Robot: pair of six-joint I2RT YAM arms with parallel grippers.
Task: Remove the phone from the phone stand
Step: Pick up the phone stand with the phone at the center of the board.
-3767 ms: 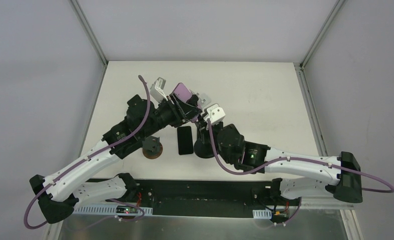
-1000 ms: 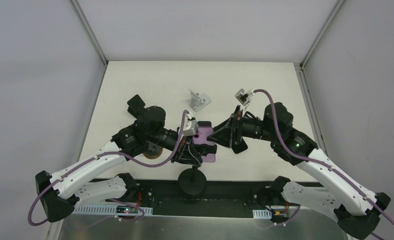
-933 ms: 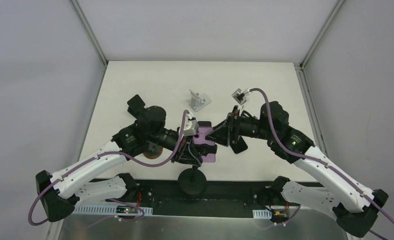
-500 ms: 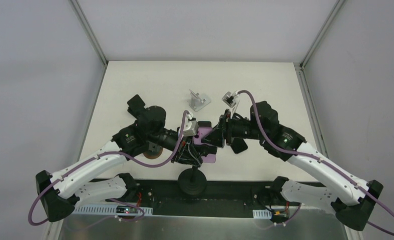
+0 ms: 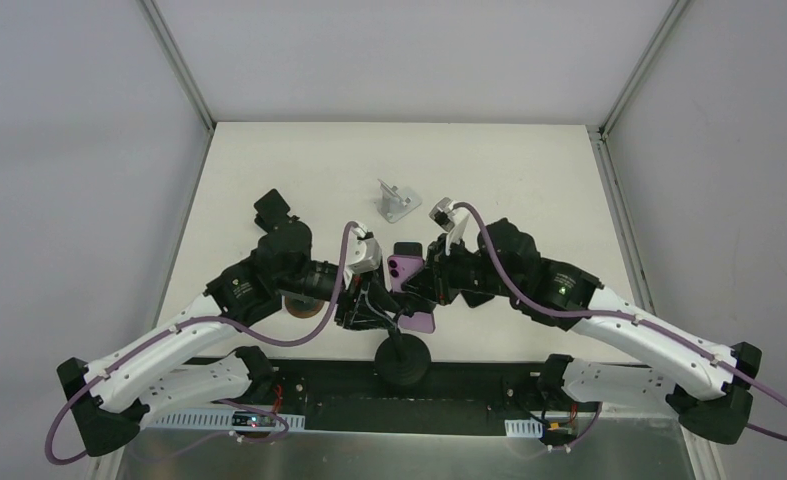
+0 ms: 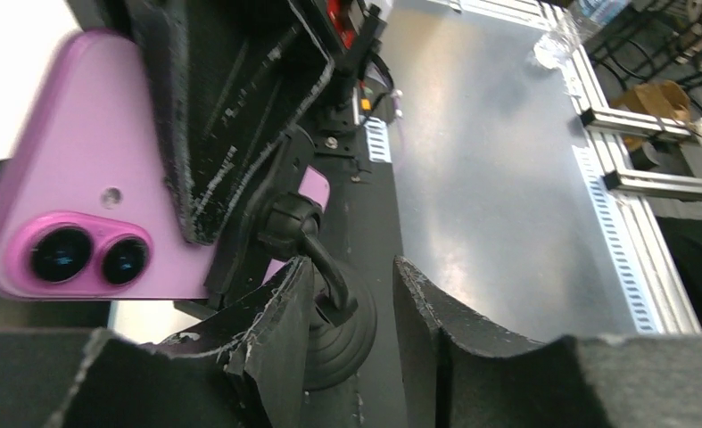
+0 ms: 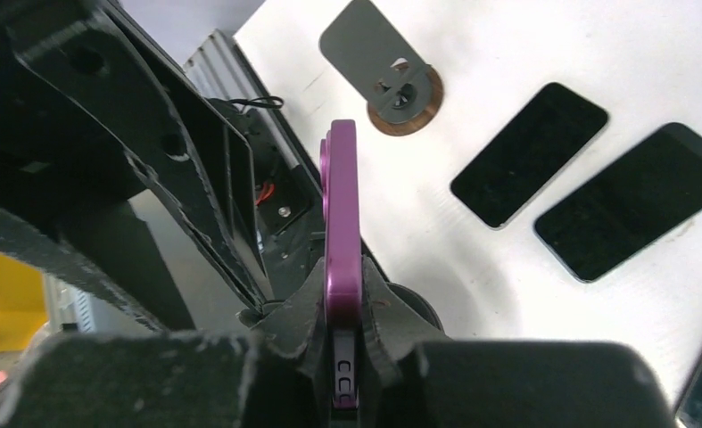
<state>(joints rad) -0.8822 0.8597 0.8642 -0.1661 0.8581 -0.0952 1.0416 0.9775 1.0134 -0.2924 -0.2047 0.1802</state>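
Left tool [image 6: 351, 299] stands parted, right tool [image 7: 342, 299] clamped tight, facing each other.

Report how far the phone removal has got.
Done: right gripper is clamped on the edge of the purple phone. In hand: left gripper straddles the neck of the phone stand, jaws apart. Left: the phone sits in the stand's cradle, not yet pulled free.

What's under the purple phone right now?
The phone stand: its ball joint and bent neck run from behind the purple phone down to a round base. Where stand meets phone is covered by black parts, so I can't see that attachment.
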